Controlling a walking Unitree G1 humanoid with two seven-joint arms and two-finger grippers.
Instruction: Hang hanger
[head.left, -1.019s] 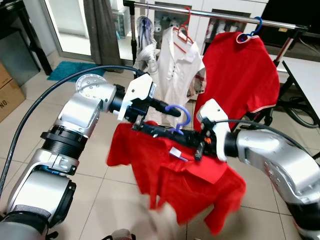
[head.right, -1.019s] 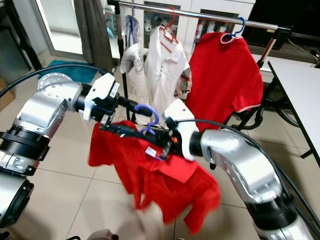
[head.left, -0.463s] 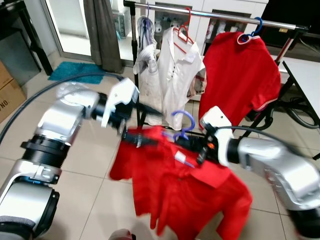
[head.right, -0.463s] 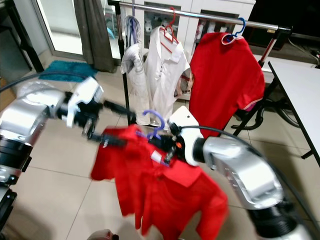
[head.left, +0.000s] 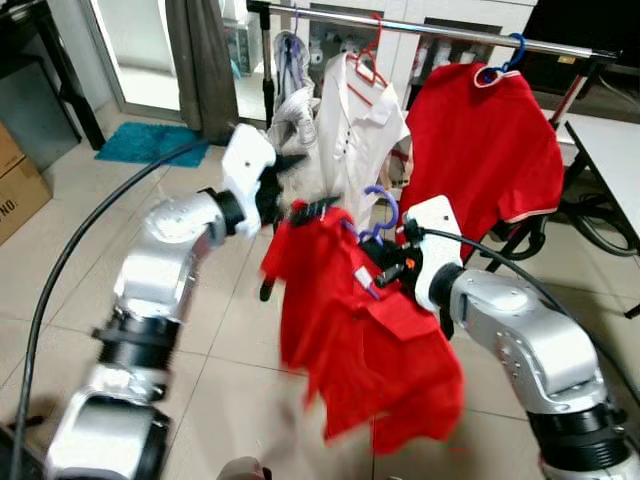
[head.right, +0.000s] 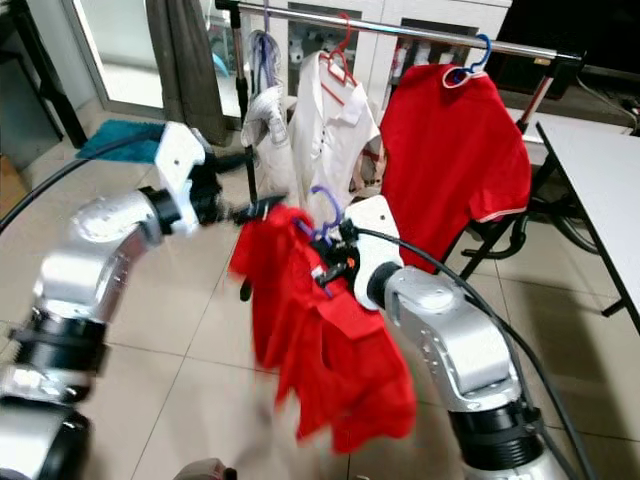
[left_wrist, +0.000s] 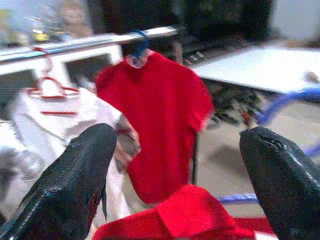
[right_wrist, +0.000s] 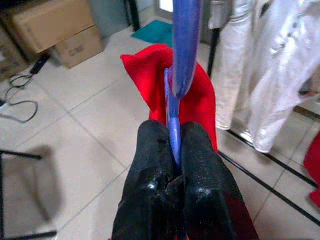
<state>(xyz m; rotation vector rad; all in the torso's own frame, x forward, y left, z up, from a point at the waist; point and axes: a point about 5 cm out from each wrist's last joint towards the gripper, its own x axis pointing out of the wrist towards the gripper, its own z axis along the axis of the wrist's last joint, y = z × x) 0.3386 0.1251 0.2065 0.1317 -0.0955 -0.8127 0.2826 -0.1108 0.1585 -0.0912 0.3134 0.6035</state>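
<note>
A red polo shirt (head.left: 350, 330) hangs on a blue hanger whose hook (head.left: 385, 200) points up, below and in front of the metal clothes rail (head.left: 430, 30). My right gripper (right_wrist: 174, 150) is shut on the hanger's blue neck (right_wrist: 172, 120), just under the hook. My left gripper (head.left: 302, 185) is at the shirt's left shoulder (left_wrist: 190, 210). It is open, with its fingers (left_wrist: 75, 185) wide apart, and the lower one lies along the shoulder.
On the rail hang a white shirt (head.left: 355, 130) on a red hanger and a red shirt (head.left: 490, 150) on a blue hanger. A white table (head.left: 610, 140) stands to the right, with a cardboard box (head.left: 15, 185) and a teal mat (head.left: 150, 140) to the left.
Both arms have moved the shirt toward the rack. The left arm has swung forward, and the shirt now hangs narrower from the right gripper.
</note>
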